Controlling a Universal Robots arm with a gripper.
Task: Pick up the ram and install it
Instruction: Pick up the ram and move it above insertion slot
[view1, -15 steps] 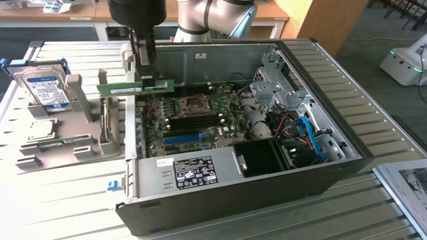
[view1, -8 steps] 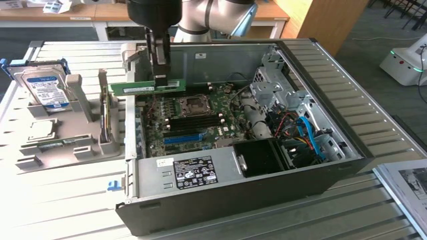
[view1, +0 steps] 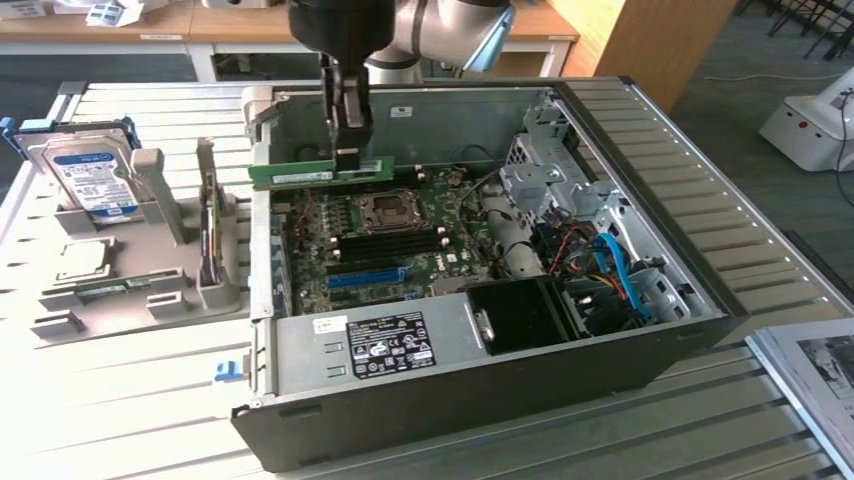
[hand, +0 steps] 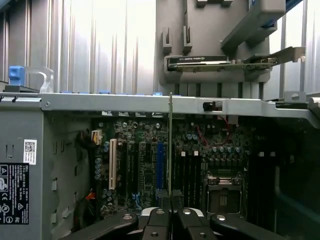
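Observation:
The ram (view1: 320, 172), a thin green stick, hangs level over the back left part of the open computer case (view1: 467, 410). My gripper (view1: 350, 157) is shut on its upper edge, near the stick's end toward the exterior view's right. In the wrist view the ram (hand: 170, 145) runs edge-on as a thin line out from the gripper (hand: 170, 207). It points over the motherboard, between the blue slot (hand: 160, 165) and the black memory slots (hand: 187, 172). In the exterior view the black memory slots (view1: 394, 243) lie below the stick, which is clear of the board.
A grey holder (view1: 134, 270) at the exterior view's left carries a hard drive (view1: 91, 175) and an upright card (view1: 210, 225). Inside the case are the CPU socket (view1: 383, 208), a blue slot (view1: 363, 277), the power supply (view1: 387, 345), a black fan shroud (view1: 527, 315) and drive bays with cables (view1: 607, 250).

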